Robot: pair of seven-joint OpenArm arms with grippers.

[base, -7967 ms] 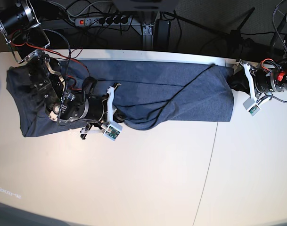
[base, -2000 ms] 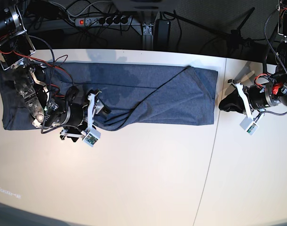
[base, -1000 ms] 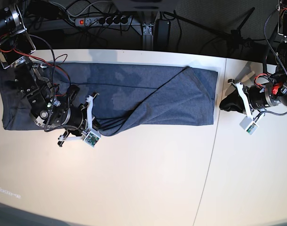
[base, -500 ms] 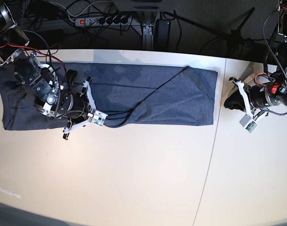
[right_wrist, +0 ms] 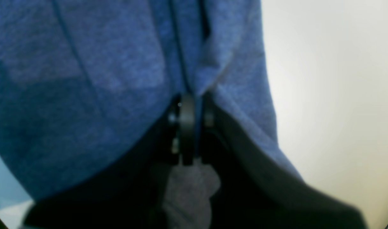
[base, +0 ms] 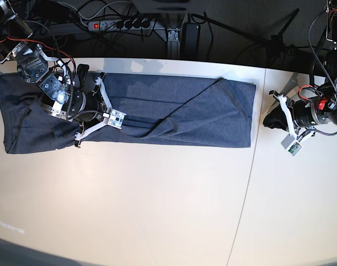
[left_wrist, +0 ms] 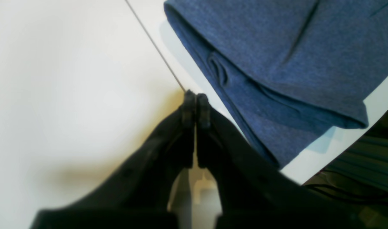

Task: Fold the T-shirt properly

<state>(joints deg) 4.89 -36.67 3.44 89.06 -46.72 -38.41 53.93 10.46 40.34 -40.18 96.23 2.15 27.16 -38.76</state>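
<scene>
The right gripper (right_wrist: 189,105) pinches a fold of the heathered blue-grey cotton T-shirt (base: 174,111). The left gripper (left_wrist: 195,101) is clenched, empty. A careless tug could bunch the cloth.

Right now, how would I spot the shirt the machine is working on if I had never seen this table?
Look at the pale table and follow its far edge. Lying along it is a long band of blue-grey cloth, the T-shirt, folded lengthwise. It is the only soft thing there, with the right gripper pinching a fold and the left gripper shut beside its other end.

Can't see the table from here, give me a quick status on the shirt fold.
Right gripper shut on T-shirt fold. Left gripper shut, empty, off shirt's end. Shirt a long band. Nothing in the way.
</scene>
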